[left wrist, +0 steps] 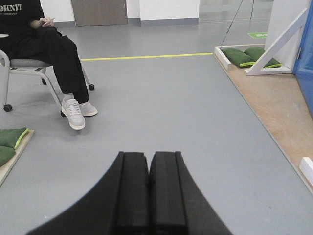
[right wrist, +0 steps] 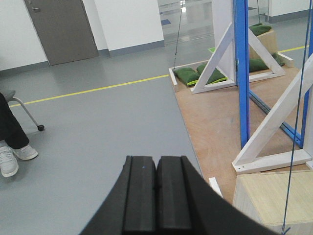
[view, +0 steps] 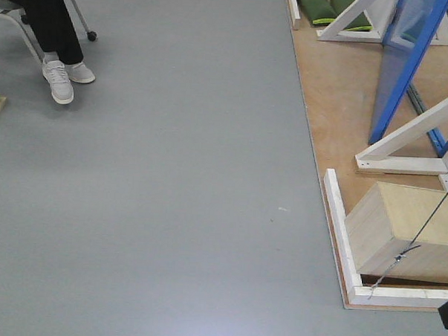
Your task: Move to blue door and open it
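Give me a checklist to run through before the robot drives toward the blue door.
1. Blue door located: ok, ahead right, on the wooden platform.
2. Opening side: cannot tell, door seen edge-on.
3. Seated person off the route: ok, far left.
4. Left hand and right hand free: ok, both shut, empty.
5. Approach to door: not ok, wooden box and white brace likely obstruct.

Test lab: freestanding braced blue door (right wrist: 241,73) on plywood platform (right wrist: 210,115).
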